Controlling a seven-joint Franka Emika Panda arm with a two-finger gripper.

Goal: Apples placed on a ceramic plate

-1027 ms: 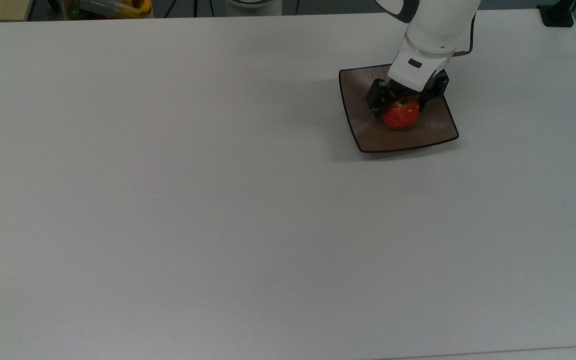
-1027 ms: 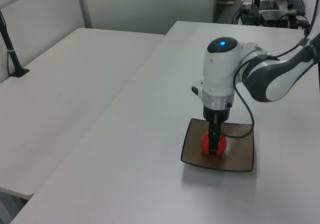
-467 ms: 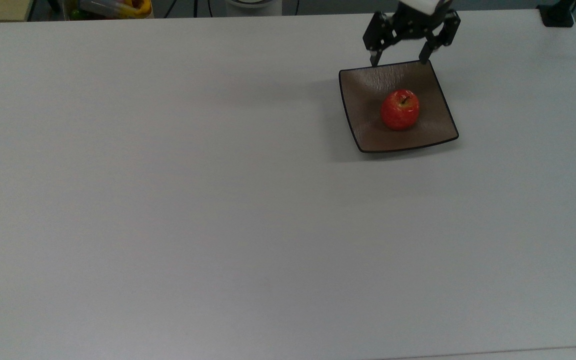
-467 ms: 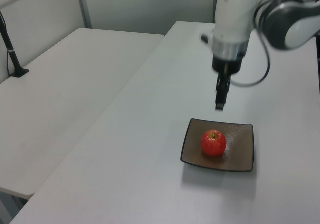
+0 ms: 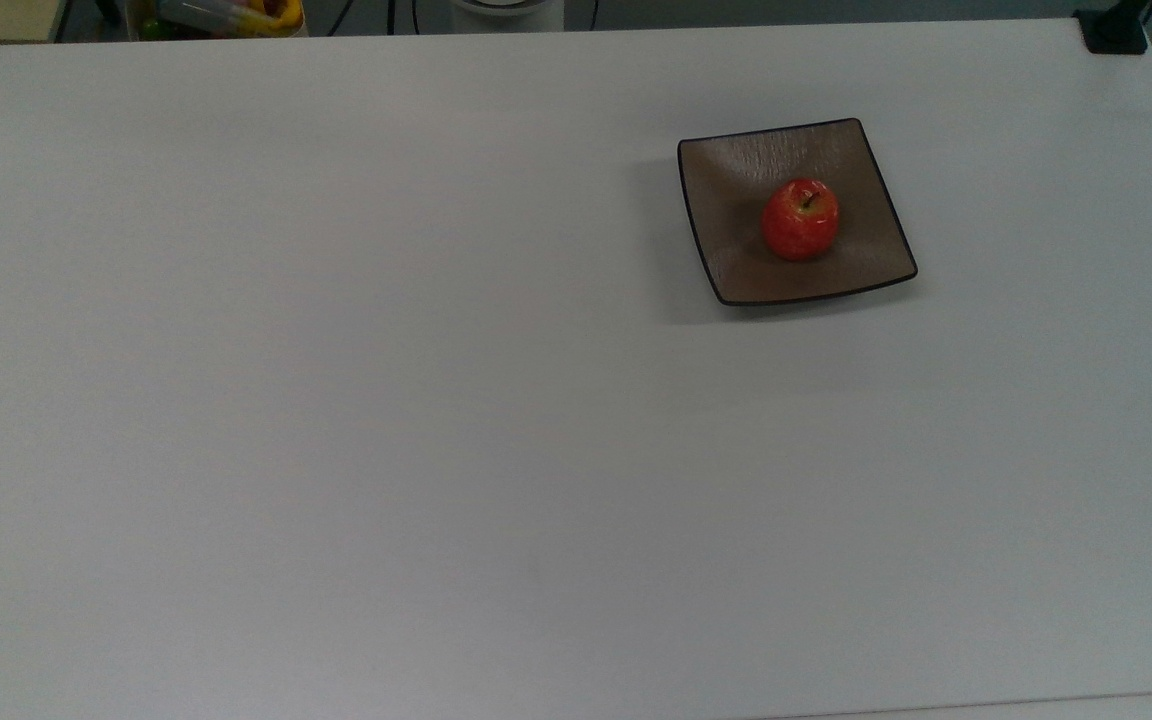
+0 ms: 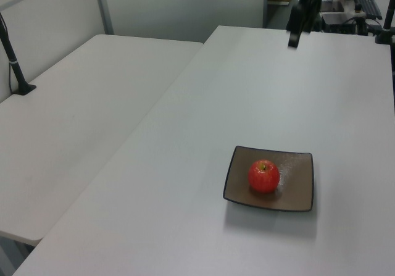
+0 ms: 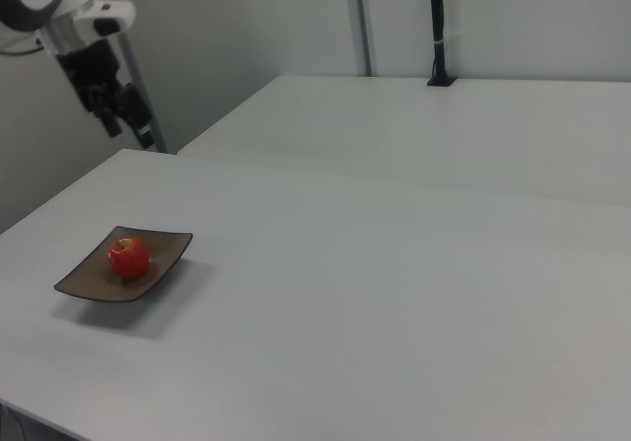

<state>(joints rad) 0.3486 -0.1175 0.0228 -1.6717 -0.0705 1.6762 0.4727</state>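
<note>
Apple [image 5: 800, 220] sits stem-up mid ceramic plate [image 5: 726, 260], job looks done. End effector [image 7: 126, 118] is up high, well clear; it's open, can't tell how far. Retreat without dipping plateward.

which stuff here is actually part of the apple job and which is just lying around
Part of the job:
small red apple with yellowish streaks
square brown-grey ceramic plate with a thin black rim
black two-finger gripper, raised away from the plate

Just lying about:
yellow and red clutter beyond the table's far edge
black upright post
</note>
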